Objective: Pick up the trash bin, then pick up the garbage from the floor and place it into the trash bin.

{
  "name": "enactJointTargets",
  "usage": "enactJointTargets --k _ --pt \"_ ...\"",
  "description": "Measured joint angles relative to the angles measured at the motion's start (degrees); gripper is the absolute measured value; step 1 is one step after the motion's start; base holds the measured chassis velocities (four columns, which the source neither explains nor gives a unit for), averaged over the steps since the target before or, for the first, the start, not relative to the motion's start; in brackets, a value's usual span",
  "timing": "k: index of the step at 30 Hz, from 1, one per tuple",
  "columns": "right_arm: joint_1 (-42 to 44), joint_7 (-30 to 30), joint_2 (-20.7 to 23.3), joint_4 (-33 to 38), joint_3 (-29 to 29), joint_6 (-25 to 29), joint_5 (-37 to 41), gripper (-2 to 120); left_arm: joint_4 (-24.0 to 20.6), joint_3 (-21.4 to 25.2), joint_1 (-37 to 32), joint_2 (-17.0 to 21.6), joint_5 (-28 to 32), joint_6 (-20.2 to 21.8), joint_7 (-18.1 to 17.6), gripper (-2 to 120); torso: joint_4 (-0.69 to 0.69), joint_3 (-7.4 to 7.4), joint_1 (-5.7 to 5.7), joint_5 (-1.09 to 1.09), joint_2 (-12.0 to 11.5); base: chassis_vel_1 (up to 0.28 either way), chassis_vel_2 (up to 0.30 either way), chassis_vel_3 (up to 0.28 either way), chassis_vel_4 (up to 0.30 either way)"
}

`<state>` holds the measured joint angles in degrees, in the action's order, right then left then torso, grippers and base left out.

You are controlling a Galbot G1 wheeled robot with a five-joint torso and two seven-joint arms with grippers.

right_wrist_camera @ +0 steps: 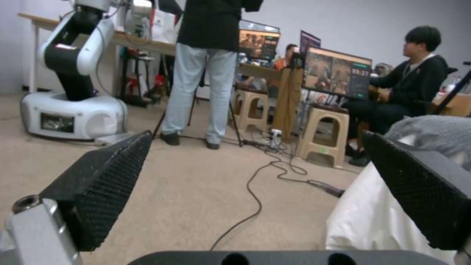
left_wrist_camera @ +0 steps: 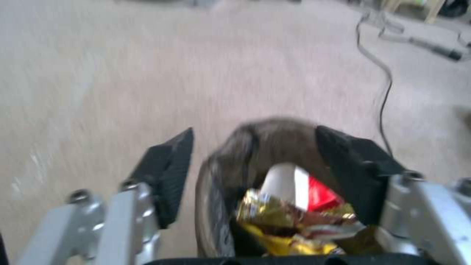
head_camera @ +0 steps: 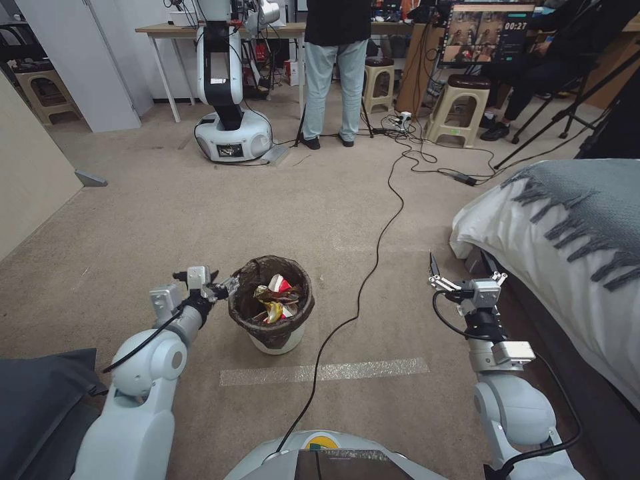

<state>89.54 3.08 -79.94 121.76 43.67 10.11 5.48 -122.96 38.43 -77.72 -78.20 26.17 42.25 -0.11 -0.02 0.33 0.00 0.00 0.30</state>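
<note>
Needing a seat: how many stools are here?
3: far-left stool, middle stool by the table, right stool below the monitor. Others may be hidden.

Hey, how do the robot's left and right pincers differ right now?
The left pincer sits at the trash bin, its fingers astride the bagged rim; the right pincer hangs in free air beside the bed. The left points forward and down toward the bin, the right forward. Both are open.
</note>
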Motion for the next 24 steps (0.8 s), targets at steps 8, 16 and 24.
enactJointTargets --k 8,16,24 --pt "0.0 -4.3 -0.5 0.0 0.0 0.1 0.0 100 -12.6 3.1 -5.1 -0.5 -14.7 -10.5 1.2 97 0.00 -0.01 0.00 0.00 0.0 0.000 0.000 0.000 0.000" --pt "2.2 -4.8 -2.9 -0.9 0.5 3.7 -0.8 100 -7.4 1.7 -13.8 -4.0 -26.1 -34.9 -1.9 100 0.00 -0.01 0.00 0.00 0.0 0.000 0.000 0.000 0.000" --pt "3.5 -5.7 -4.5 -2.3 -0.1 6.0 -2.4 100 2.7 1.4 -15.5 -3.7 -27.1 -47.1 -5.7 100 0.00 -0.01 0.00 -0.01 0.0 0.000 0.000 0.000 0.000"
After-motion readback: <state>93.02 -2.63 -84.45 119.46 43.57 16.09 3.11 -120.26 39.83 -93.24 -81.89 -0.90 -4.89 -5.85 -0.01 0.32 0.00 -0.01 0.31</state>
